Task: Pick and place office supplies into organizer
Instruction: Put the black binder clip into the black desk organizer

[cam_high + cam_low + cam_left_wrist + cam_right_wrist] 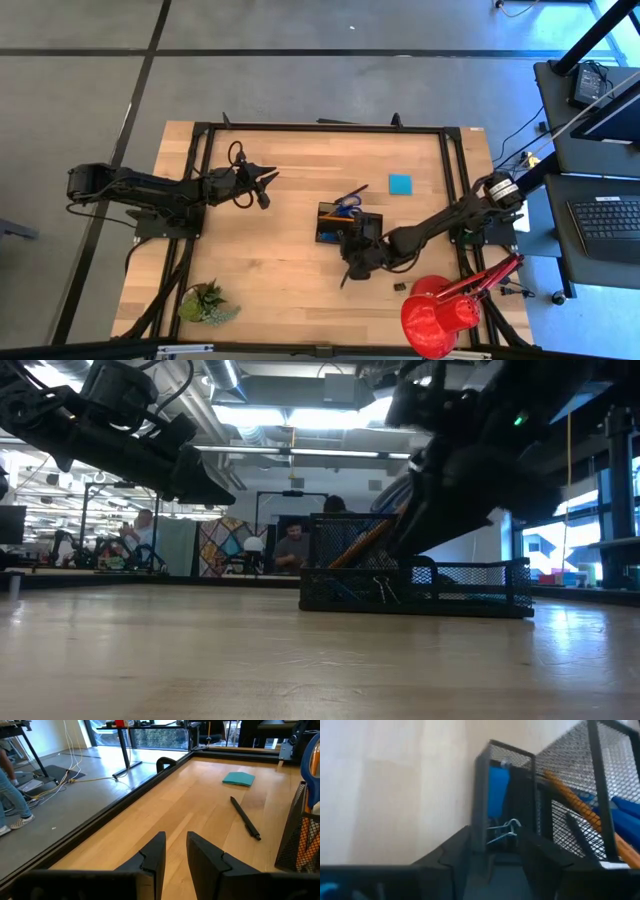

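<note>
Black mesh organizer (337, 223) sits near the middle of the wooden tabletop (300, 270), a little to the right. Blue-handled scissors (346, 207) and orange pencils (585, 815) stand tilted in its taller compartment. In the right wrist view a small black binder clip (501, 832) with silver wire handles lies in the low compartment next to a blue item.

Right gripper (358, 252) is directly over the near end of the organizer. Jaws partly apart, straddling the tray's corner wall just above the binder clip; nothing is clamped between them, and I cannot tell whether a finger touches the mesh.

Left gripper (268, 184) hovers over bare wood at the left of the tabletop, well apart from the organizer. Jaws stand with a narrow gap, holding nothing.

Still on the tabletop: square blue note pad (401, 184) to the far right of the organizer, black pen (245, 817) lying flat between the note pad and the organizer, and another small dark item (398, 286) near the red desk lamp (440, 312) at the near right edge. Small green plant (208, 303) at the near left corner.

Room: grey floor, a side desk with a keyboard (612, 217) on the right; in the low view, people seated (292, 547) at desks beyond the tabletop under ceiling lights.
</note>
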### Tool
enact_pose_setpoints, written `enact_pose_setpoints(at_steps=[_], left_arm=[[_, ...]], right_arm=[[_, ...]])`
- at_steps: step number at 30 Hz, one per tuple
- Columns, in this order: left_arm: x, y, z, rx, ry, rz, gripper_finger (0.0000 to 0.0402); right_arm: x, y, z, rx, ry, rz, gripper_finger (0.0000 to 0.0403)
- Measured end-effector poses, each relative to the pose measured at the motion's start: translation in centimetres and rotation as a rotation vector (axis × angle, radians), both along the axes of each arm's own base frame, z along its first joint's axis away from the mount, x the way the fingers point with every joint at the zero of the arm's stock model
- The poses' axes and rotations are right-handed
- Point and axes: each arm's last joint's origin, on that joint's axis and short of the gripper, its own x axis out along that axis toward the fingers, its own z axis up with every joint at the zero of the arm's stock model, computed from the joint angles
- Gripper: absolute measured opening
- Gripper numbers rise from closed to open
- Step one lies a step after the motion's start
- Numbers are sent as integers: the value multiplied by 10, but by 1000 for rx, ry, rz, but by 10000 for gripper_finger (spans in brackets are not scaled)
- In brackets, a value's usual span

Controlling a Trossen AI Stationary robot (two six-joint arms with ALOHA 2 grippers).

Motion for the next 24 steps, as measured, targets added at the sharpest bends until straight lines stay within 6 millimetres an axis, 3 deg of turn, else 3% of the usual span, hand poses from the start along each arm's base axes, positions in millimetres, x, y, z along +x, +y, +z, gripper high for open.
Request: enact_pose_setpoints(at_steps=[8,14,20,24], left_arm=[[0,0,0,0,0,0,72],[0,0,0,0,0,1,72],[0,0,0,0,0,1,72],[0,0,0,0,0,1,72]], right_arm=[[-11,28,28,-28,120,20,174],[-40,64,44,17,166,-53,174],[-68,101,51,166,242,-1,174],[-82,109,48,171,269,-18,174]])
